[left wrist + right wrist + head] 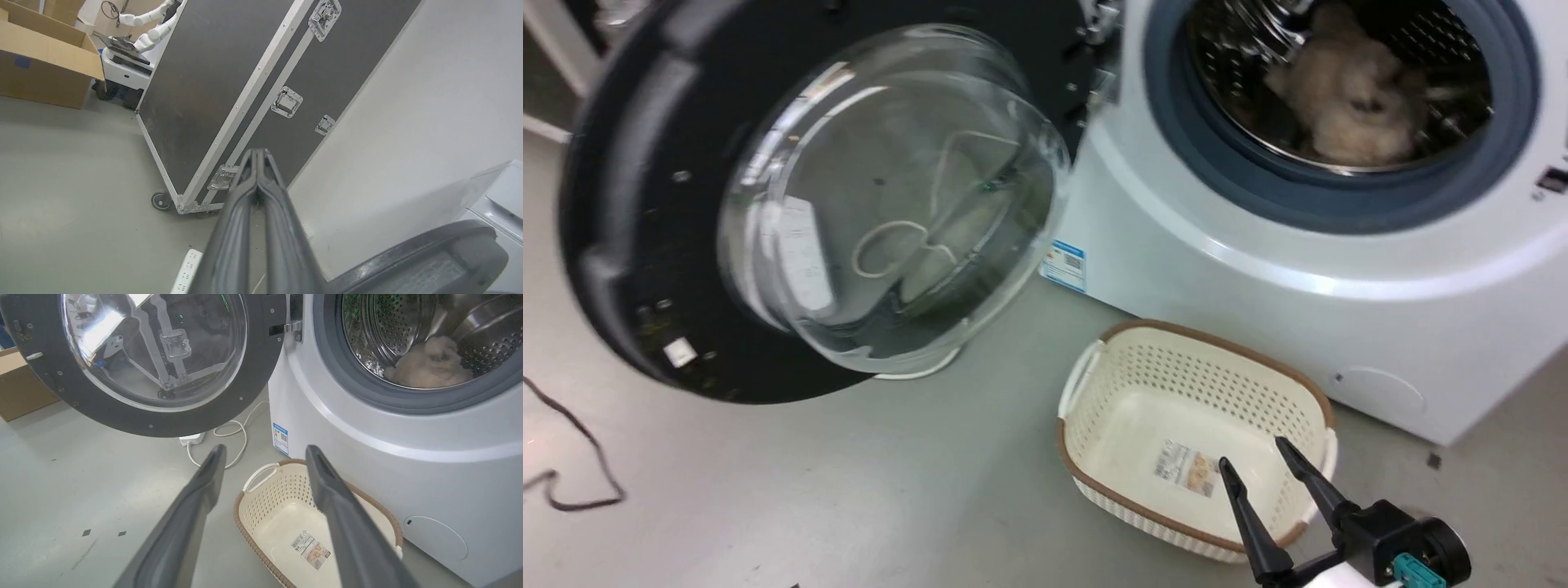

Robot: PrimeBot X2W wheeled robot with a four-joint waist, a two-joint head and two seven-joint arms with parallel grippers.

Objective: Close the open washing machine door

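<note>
— Where do we stand?
— The door (849,212) hangs wide open, left of the washer (1258,278). Our left gripper (257,155) is clenched on nothing, beside what looks like the door's rim (lower right of its wrist view).
— So we push with it?
— We'd press the outer face near the free edge, swing slowly, then push firmly till it latches. Our right gripper (1254,453) is spread and empty over the basket (1086,384); we'd keep it low, out of the arc.
— Any writing?
— A blue sticker (1063,265) on the washer and a label (1186,467) in the basket, both too small to read
</note>
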